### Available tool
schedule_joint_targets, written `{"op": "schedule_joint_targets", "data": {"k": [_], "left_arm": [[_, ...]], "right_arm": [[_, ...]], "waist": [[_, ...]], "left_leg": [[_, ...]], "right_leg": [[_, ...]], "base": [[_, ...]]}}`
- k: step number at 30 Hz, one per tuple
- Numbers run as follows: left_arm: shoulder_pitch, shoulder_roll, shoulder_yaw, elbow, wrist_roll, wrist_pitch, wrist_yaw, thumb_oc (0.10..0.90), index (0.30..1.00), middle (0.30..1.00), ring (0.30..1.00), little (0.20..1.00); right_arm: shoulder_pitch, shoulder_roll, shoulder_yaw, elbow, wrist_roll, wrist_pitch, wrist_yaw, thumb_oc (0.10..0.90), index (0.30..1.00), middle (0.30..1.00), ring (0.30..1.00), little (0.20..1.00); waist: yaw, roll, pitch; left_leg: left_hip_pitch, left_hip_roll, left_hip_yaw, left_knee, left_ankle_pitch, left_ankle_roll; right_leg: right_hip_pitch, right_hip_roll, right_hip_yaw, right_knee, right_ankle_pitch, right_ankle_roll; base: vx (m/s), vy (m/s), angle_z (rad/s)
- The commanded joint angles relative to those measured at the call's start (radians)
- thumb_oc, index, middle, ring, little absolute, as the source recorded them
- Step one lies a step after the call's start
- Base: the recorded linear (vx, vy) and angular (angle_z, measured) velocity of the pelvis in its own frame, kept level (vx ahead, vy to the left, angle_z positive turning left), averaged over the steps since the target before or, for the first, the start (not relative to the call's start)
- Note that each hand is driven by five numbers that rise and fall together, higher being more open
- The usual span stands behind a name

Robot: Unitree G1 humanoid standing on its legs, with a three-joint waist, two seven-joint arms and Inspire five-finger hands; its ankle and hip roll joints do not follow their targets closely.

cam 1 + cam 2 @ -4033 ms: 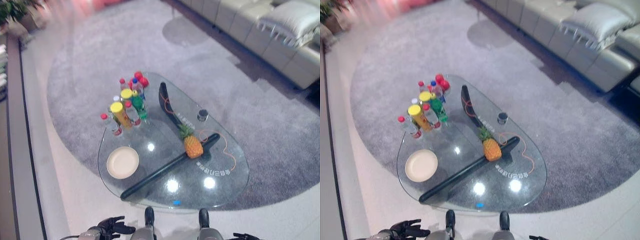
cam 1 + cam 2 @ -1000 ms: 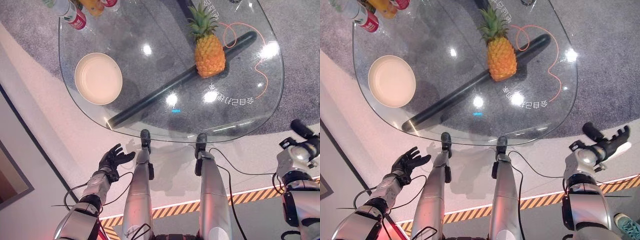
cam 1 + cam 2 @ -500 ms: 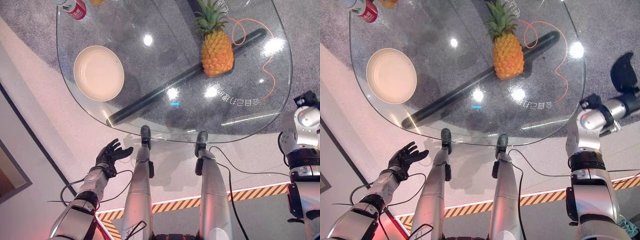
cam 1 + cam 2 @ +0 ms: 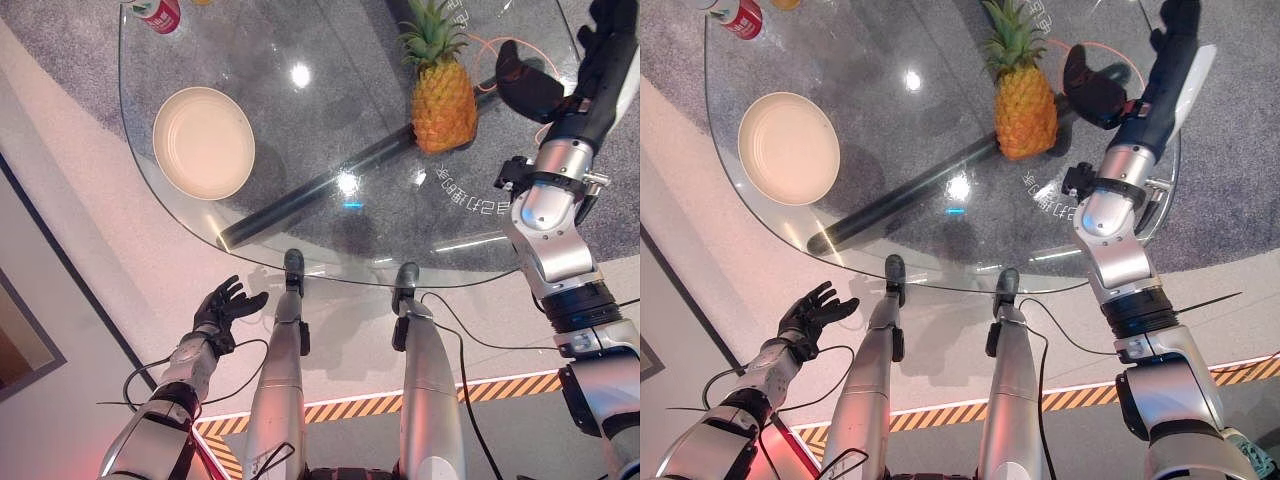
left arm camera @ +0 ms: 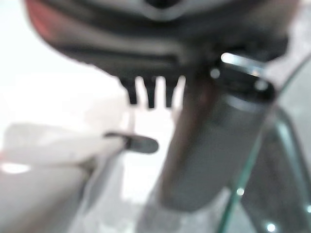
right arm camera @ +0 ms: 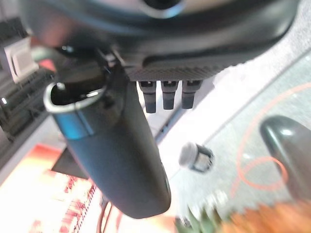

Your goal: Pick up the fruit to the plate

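where half a second ago it hung off the table's [image 4: 330, 262] near edge, the right hand [image 4: 1170, 45] has swung up over the glass, fingers straight and open, pineapple [image 4: 1025, 105] just left of it (still ungripped). plate [image 4: 788, 148] lies far to its left; left hand [image 4: 812, 312] idles open.

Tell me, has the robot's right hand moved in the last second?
Yes. The right hand has risen from beside the table's near edge to above the glass, right of the pineapple.
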Motion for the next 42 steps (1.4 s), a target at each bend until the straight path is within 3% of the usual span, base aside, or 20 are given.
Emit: {"op": "schedule_joint_targets", "data": {"k": [1, 13, 23, 30, 42], "left_arm": [[0.054, -0.012, 0.02, 0.023, 0.035, -0.036, 0.011, 0.8, 0.9, 0.9, 0.9, 0.9], [0.07, -0.054, 0.005, -0.003, 0.055, -0.034, 0.026, 0.8, 0.9, 0.9, 0.9, 0.9], [0.072, -0.065, -0.006, -0.004, 0.055, -0.035, 0.031, 0.8, 0.9, 0.9, 0.9, 0.9], [0.059, -0.067, -0.019, 0.001, 0.045, -0.029, 0.035, 0.8, 0.9, 0.9, 0.9, 0.9], [0.053, -0.068, -0.035, 0.005, 0.04, -0.031, 0.034, 0.8, 0.9, 0.9, 0.9, 0.9]], "right_arm": [[-0.061, -0.031, -0.019, -0.154, -0.058, -0.024, 0.03, 0.8, 0.9, 0.9, 0.9, 0.9], [-0.074, 0.025, 0.022, -0.207, -0.083, 0.084, 0.061, 0.8, 0.9, 0.9, 0.9, 0.9], [-0.057, 0.05, 0.034, -0.183, -0.057, 0.12, 0.046, 0.8, 0.9, 0.9, 0.9, 0.9], [-0.065, 0.053, 0.047, -0.111, -0.048, 0.187, -0.011, 0.8, 0.9, 0.9, 0.9, 0.9], [-0.088, 0.05, 0.062, 0.012, -0.023, 0.243, -0.065, 0.8, 0.9, 0.9, 0.9, 0.9]], "waist": [[-0.002, 0.002, -0.012], [0.006, 0.018, -0.012], [0.007, 0.023, -0.012], [0.008, 0.029, -0.012], [0.015, 0.037, -0.012]], "left_leg": [[-0.003, -0.072, 0.012, 0.098, -0.097, 0.05], [-0.001, -0.075, 0.019, 0.088, -0.083, 0.052], [-0.002, -0.075, 0.024, 0.08, -0.074, 0.053], [-0.004, -0.076, 0.025, 0.078, -0.07, 0.052], [-0.013, -0.076, 0.024, 0.078, -0.067, 0.054]], "right_leg": [[0.057, 0.053, -0.079, -0.172, 0.113, -0.033], [0.051, 0.051, -0.078, -0.164, 0.113, -0.038], [0.043, 0.053, -0.081, -0.159, 0.118, -0.039], [0.038, 0.052, -0.082, -0.157, 0.122, -0.038], [0.026, 0.051, -0.083, -0.153, 0.126, -0.039]], "base": [[0.0, 0.0, 0.0], [0.0, 0.004, 0.01], [0.0, 0.0, 0.0], [0.0, 0.0, 0.0], [0.0, 0.0, 0.0]]}}
